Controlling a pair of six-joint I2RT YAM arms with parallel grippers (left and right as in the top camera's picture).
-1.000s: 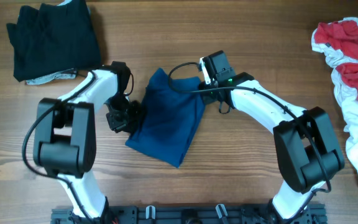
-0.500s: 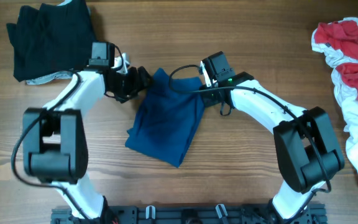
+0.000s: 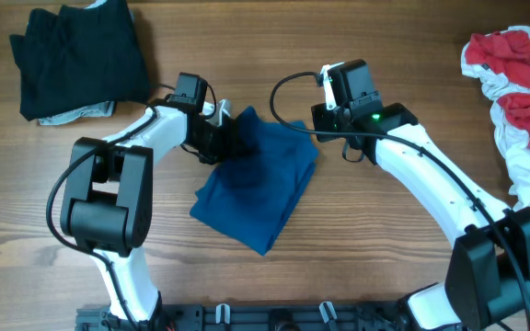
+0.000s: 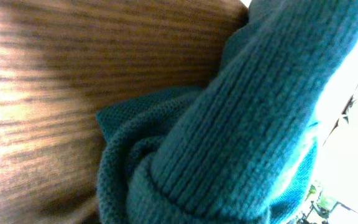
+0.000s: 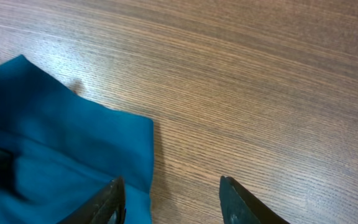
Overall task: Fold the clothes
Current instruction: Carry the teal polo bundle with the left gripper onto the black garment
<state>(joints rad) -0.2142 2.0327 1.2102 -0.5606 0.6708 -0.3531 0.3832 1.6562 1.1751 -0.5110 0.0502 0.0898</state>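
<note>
The deep-blue T-shirt (image 3: 260, 188) lies crumpled in the middle of the wooden table. My left gripper (image 3: 225, 138) is pressed into its upper left part. In the left wrist view blue ribbed cloth (image 4: 247, 124) fills the right and lower part of the frame and covers the fingers, so the gripper looks shut on it. My right gripper (image 3: 328, 121) is open and empty well above the table by the shirt's upper right corner. In the right wrist view its gripper (image 5: 174, 202) is beside the shirt's edge (image 5: 55, 137), with the left fingertip (image 5: 112, 200) over the cloth.
A pile of black garments (image 3: 76, 55) with a grey piece under it lies at the back left. A heap of red and white garments (image 3: 523, 101) lies along the right edge. Bare wood (image 3: 403, 37) lies between them.
My left gripper moved right, from beside the shirt into its upper left part. My right gripper rose off the shirt and moved back and right. The shirt's upper edge shifted right.
</note>
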